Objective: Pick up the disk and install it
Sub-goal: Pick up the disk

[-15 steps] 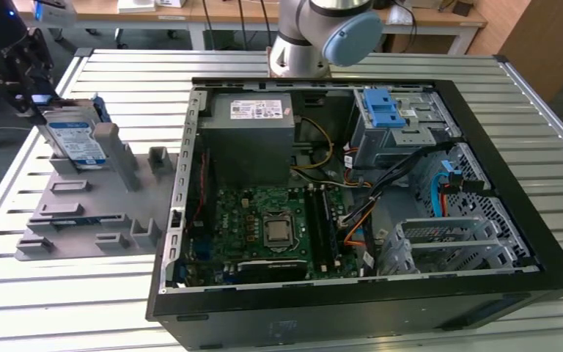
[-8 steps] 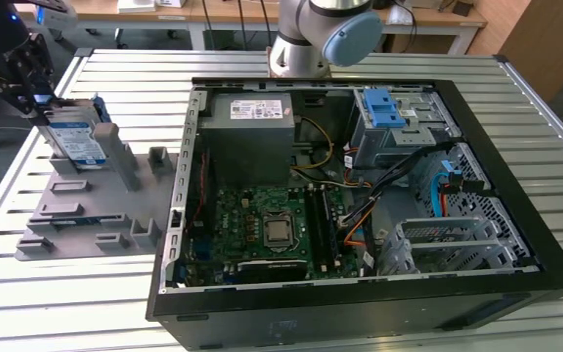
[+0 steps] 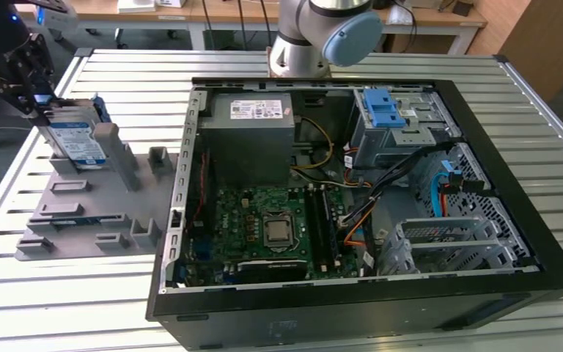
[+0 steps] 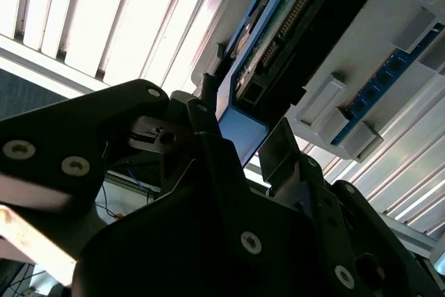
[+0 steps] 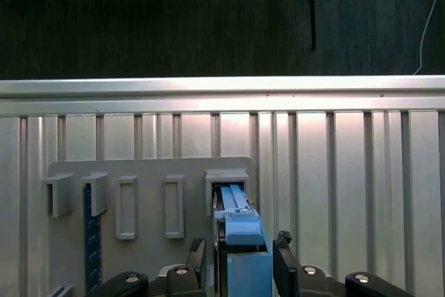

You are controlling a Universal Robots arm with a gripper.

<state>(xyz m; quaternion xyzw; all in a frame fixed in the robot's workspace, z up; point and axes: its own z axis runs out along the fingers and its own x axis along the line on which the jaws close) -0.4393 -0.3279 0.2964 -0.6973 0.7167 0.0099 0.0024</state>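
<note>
The disk (image 3: 78, 141) is a silver drive with a blue-and-white label and blue rails. It stands on edge in a slot of the grey holder (image 3: 91, 216) at the exterior view's left. My black gripper (image 3: 41, 110) is at the disk's upper end. In the first wrist view the disk (image 5: 240, 241) shows edge-on, with one of the fingers (image 5: 197, 254) on each side and narrow gaps to the rails. The second wrist view shows the gripper (image 4: 240, 133) straddling the blue rail end of the disk (image 4: 278, 39). The gripper is open around the disk.
An open computer case (image 3: 477, 293) lies on the slatted metal table (image 3: 56, 308). Inside are a grey power-supply box (image 3: 252, 125) and a silver cage with a light-blue latch (image 3: 387, 110). A blue memory stick (image 5: 87, 241) stands in another holder slot.
</note>
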